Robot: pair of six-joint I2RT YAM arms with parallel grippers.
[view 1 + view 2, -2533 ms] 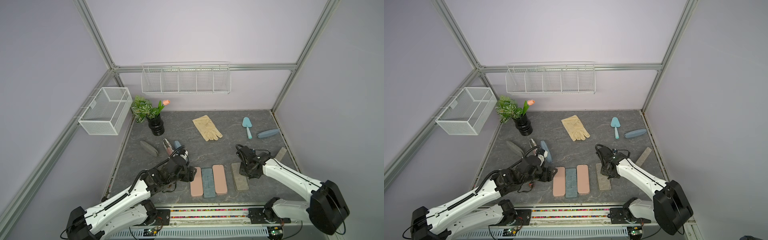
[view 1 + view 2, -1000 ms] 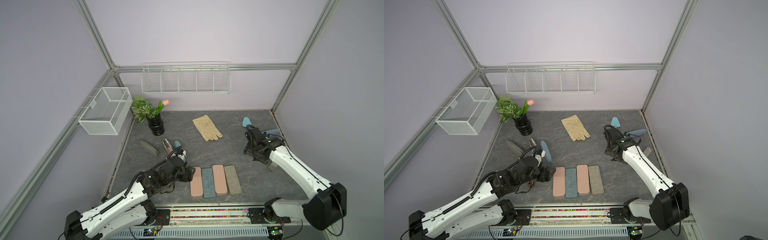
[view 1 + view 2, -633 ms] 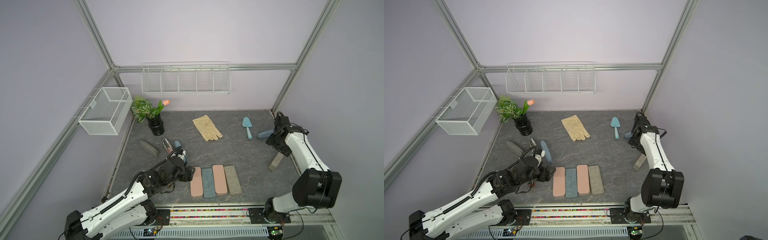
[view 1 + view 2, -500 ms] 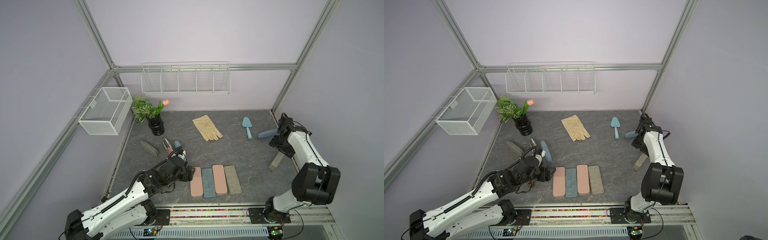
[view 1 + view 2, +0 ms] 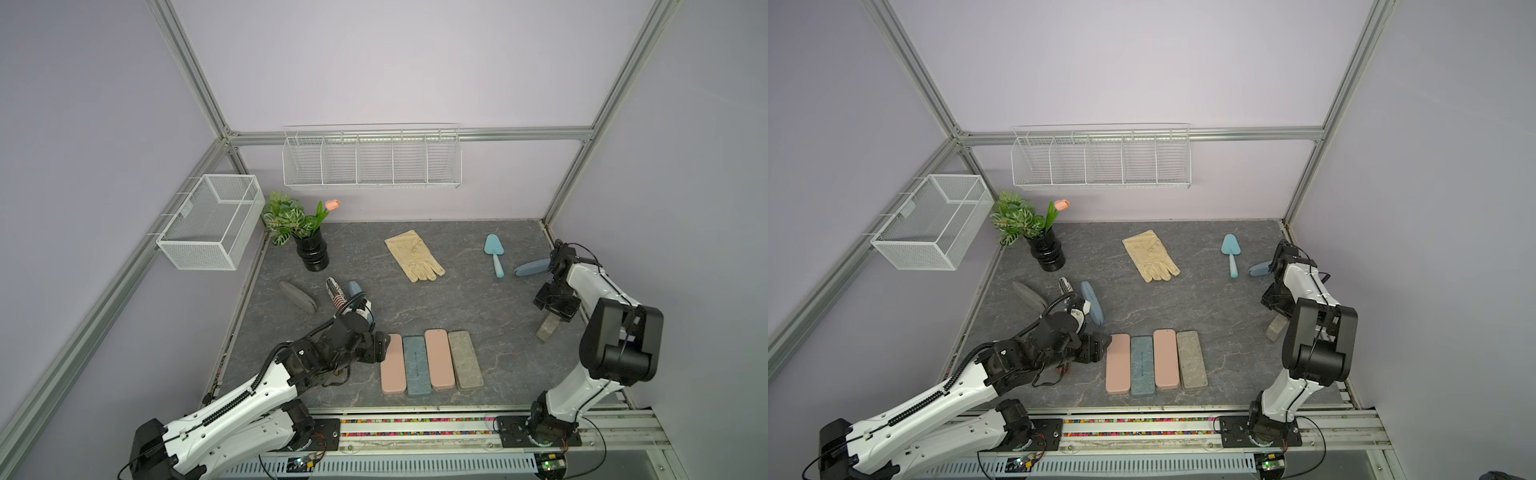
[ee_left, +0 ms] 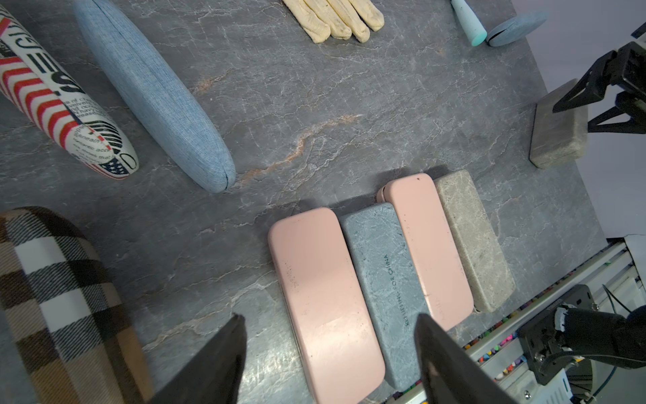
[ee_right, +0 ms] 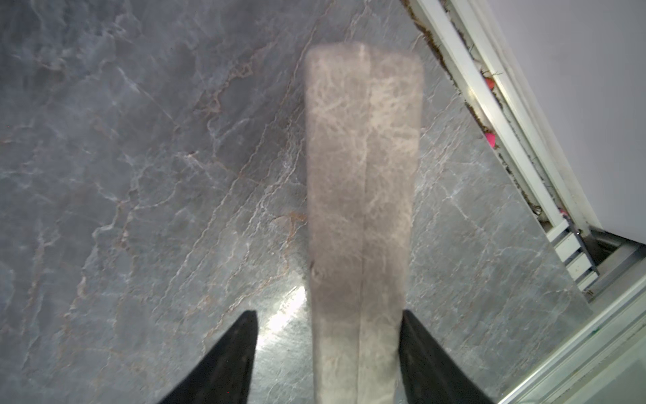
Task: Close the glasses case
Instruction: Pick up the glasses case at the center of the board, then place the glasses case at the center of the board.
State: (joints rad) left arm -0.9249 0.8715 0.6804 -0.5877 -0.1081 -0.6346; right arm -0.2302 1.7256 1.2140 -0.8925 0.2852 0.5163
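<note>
Right wrist view: the grey marbled glasses case (image 7: 360, 175) lies on the slate table (image 7: 140, 175). It is straddled by the right gripper (image 7: 328, 313), and its long axis runs straight away from the wrist. The jaws are set part-way apart: one finger is against the case's flank and a gap shows at the other, so no grip is judged made. A seam is seen along the case; whether it gapes cannot be told. The frame rail (image 7: 489, 105) stands close alongside. In a top view the left gripper (image 5: 380, 347), wide and empty, is well apart from that case, just beside the row of four closed cases (image 5: 432, 361).
</note>
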